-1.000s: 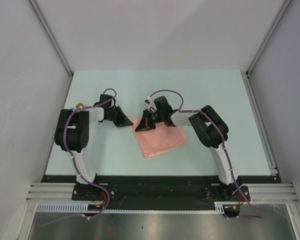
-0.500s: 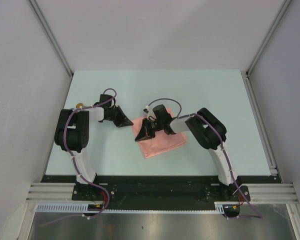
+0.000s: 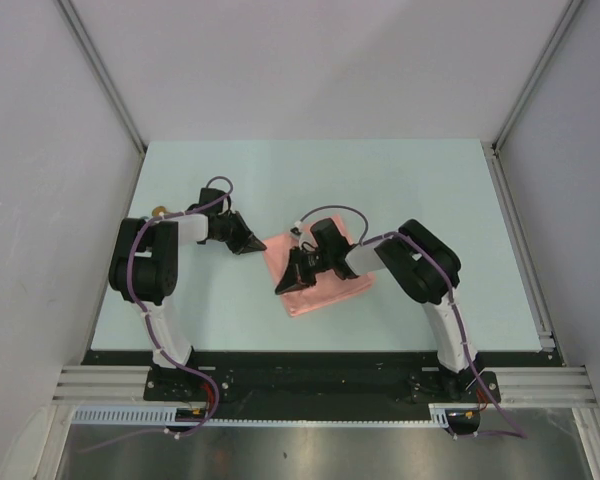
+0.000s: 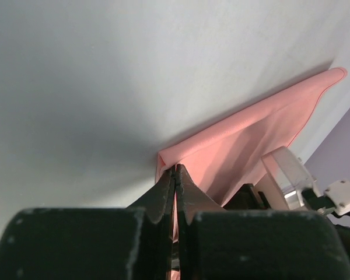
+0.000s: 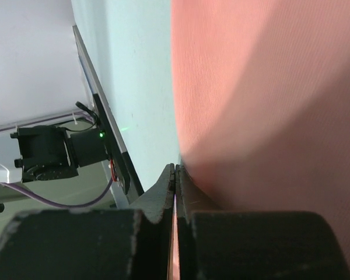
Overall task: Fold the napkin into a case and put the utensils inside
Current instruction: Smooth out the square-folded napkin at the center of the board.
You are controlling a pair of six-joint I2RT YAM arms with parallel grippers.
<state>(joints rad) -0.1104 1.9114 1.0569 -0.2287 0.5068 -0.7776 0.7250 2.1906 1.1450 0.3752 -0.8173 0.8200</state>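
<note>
From the top external view, we see the napkin (image 3: 330,285) lying folded on the table (image 3: 400,190), just in front of and between the two arms. It sits skewed: its near edge climbs toward the right, and it looks only slightly longer left to right than front to back. The left gripper (image 3: 259,245) meets its far left corner, and the right gripper (image 3: 284,289) bears down on its left edge.

In the left wrist view, we find the left gripper (image 4: 175,170) clenched on a corner of the napkin (image 4: 251,134), whose long fold runs away up and to the right.

In the right wrist view, the right gripper (image 5: 175,168) is shut and sliding along the cloth's edge, with a sliver of pink visible between its jaws. The napkin (image 5: 268,105) fills the right side.
</note>
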